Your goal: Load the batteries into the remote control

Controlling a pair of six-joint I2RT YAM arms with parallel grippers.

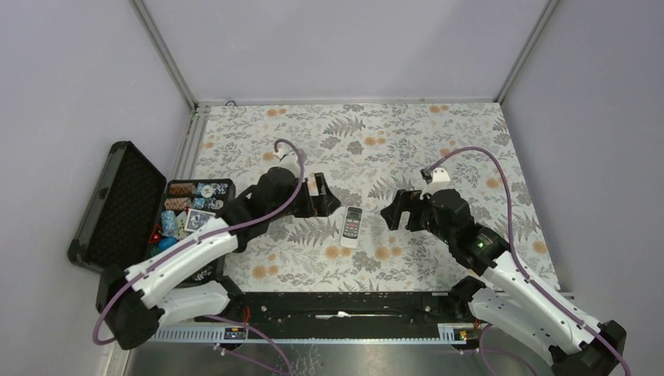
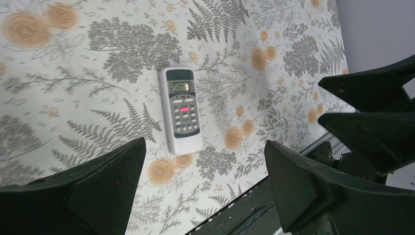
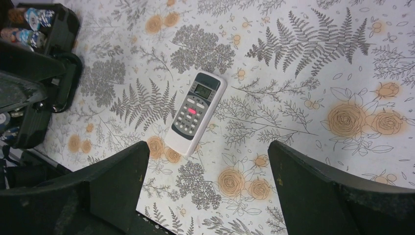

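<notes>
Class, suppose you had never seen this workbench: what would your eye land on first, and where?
The small white rectangular remote control lies face up, buttons showing, mid-table on the grey-and-orange floral cloth. The left gripper and right gripper flank it, both open and empty. At the left edge sits an open black case of colourful poker chips.

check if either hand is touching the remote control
Apart. The top view shows patterned table between the remote control and both the left hand and the right hand; both wrist views agree.
</notes>
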